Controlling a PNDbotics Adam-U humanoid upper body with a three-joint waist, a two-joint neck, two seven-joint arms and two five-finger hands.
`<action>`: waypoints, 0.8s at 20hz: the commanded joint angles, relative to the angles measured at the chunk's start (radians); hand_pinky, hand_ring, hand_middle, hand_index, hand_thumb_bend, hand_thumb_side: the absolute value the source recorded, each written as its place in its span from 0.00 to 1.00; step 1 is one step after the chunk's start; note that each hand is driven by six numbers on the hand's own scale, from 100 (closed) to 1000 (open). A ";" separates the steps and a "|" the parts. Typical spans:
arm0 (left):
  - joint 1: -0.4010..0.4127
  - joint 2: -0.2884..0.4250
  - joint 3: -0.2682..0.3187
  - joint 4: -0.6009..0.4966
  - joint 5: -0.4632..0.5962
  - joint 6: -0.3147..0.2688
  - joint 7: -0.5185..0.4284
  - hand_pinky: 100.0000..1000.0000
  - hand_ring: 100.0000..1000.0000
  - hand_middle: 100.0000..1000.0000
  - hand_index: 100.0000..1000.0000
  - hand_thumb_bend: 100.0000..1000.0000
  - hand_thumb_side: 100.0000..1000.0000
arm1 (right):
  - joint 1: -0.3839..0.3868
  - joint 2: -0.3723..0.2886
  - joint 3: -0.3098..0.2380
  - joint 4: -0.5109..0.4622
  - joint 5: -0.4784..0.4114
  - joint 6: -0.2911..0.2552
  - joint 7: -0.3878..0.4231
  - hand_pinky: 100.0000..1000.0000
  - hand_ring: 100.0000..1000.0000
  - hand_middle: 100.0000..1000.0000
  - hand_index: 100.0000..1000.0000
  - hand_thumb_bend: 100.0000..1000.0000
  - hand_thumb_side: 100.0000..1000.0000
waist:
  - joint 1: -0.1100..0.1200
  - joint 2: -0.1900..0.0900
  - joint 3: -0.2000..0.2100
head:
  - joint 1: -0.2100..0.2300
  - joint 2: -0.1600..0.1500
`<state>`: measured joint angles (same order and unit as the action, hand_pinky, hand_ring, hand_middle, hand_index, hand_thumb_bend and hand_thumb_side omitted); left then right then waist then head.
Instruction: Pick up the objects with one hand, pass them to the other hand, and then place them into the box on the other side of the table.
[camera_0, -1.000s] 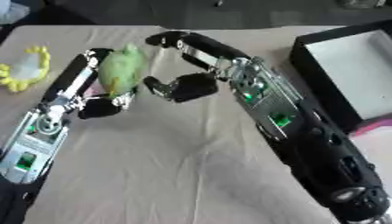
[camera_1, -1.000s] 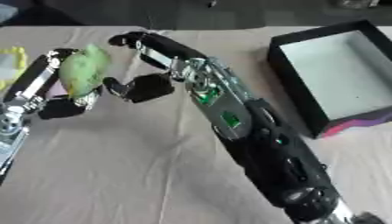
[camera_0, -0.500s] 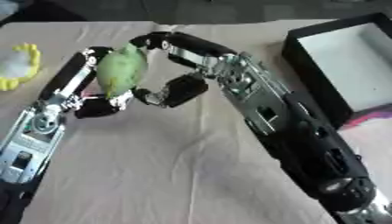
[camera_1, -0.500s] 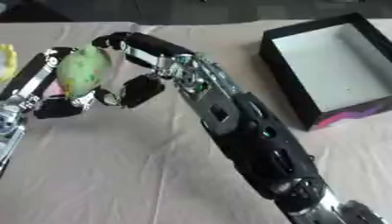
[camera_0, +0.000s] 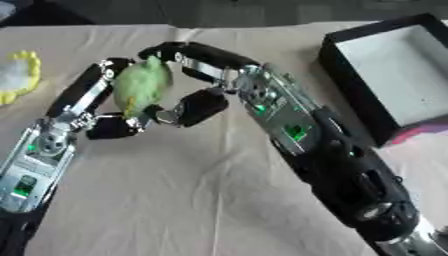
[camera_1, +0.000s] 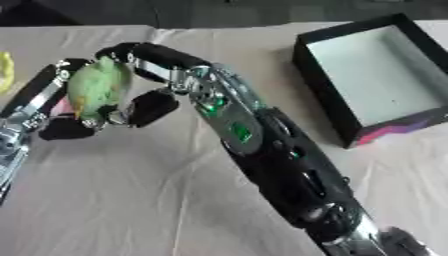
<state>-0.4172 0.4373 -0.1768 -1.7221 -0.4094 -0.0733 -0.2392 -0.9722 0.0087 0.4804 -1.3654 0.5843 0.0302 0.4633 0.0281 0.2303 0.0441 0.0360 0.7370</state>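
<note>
Green object (camera_0: 140, 89) between both hands; yellow item (camera_0: 19, 77) left, box (camera_1: 378, 75) right.

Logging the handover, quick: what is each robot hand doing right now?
Left robot hand: curled round the green object.
Right robot hand: fingers and thumb closed on the same green object.

A soft green rounded object (camera_0: 142, 86) sits between the left hand (camera_0: 98, 107) and right hand (camera_0: 194, 75), both curled round it (above the beige cloth-covered worktop (camera_0: 175, 190)); a black open box (camera_0: 385, 82) lies right.
</note>
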 joint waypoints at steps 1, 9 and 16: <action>-0.019 0.005 -0.002 -0.025 0.008 -0.004 -0.004 0.73 0.62 0.52 0.53 0.00 0.10 | -0.015 0.012 -0.002 -0.001 -0.013 0.011 -0.018 0.96 0.92 0.83 0.88 0.05 0.26 | -0.008 -0.033 0.003 | 0.002 -0.001; -0.016 0.005 0.001 -0.030 0.005 -0.005 0.007 0.73 0.62 0.53 0.56 0.00 0.05 | -0.010 0.001 0.001 -0.001 -0.062 0.042 -0.060 0.95 0.82 0.63 0.66 0.00 0.08 | -0.009 -0.033 0.003 | 0.002 0.003; -0.012 0.003 0.006 -0.029 -0.003 0.009 0.039 0.75 0.66 0.59 0.71 0.07 0.11 | -0.005 -0.028 0.004 -0.029 -0.110 0.057 -0.054 0.93 0.78 0.52 0.54 0.00 0.00 | -0.010 -0.034 0.003 | -0.001 0.007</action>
<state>-0.4166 0.4292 -0.1825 -1.7278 -0.4129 -0.0673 -0.2125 -0.9673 -0.0021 0.4852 -1.3763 0.4832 0.0823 0.4078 0.0281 0.2303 0.0450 0.0367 0.7377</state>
